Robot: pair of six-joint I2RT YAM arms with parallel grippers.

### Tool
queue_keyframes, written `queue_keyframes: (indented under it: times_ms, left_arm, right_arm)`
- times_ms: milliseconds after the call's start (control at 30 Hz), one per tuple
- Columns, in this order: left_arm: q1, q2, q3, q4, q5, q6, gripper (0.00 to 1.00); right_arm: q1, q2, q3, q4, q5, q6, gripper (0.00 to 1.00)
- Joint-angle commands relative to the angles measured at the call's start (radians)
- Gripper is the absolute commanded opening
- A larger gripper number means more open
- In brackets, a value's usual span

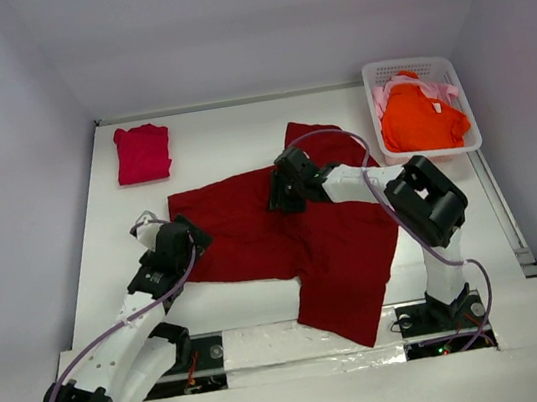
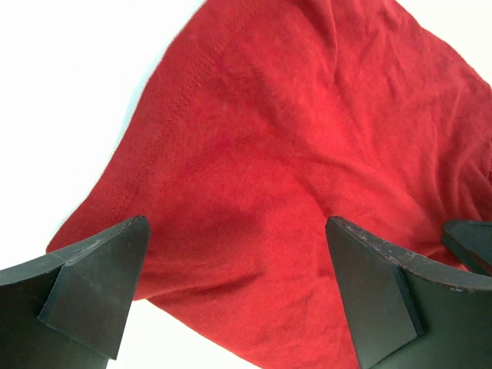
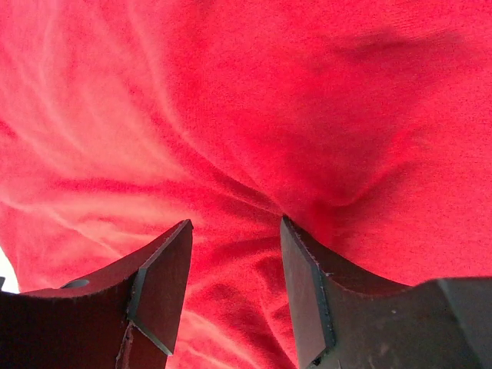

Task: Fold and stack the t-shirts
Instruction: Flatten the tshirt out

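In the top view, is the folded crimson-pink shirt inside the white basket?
No, the crimson-pink shirt lies folded on the bare table at the far left, while the basket at the far right holds the orange shirt.

High rear overhead view; both wrist views close over the dark red t-shirt [image 1: 335, 242].

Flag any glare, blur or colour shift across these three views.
Top view: even light, sharp, the shirt reads dark red. Left wrist view: same shirt looks brighter, table blown white. Right wrist view: shirt fills the frame, washed pink at upper left.
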Motion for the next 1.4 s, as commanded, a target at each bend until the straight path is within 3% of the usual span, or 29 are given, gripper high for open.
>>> queue_keyframes:
  times_ms: [0,733,1167,1367]
  left_arm:
    - [-0.003,-0.018,0.048,-0.024,-0.041,-0.018,0.99]
    - [-0.003,-0.013,0.047,-0.003,-0.02,-0.016,0.99]
    - [-0.003,0.014,-0.035,0.154,0.072,-0.006,0.99]
    - [-0.012,0.09,-0.033,0.152,0.069,-0.01,0.98]
  right_arm:
    - [-0.024,0.004,-0.05,-0.104,0.122,0.01,0.56]
    - [-0.054,-0.072,-0.069,-0.288,0.385,0.128,0.53]
    - [-0.065,-0.071,-0.033,-0.302,0.366,0.114,0.51]
    - [-0.065,-0.071,0.006,-0.329,0.386,0.106,0.51]
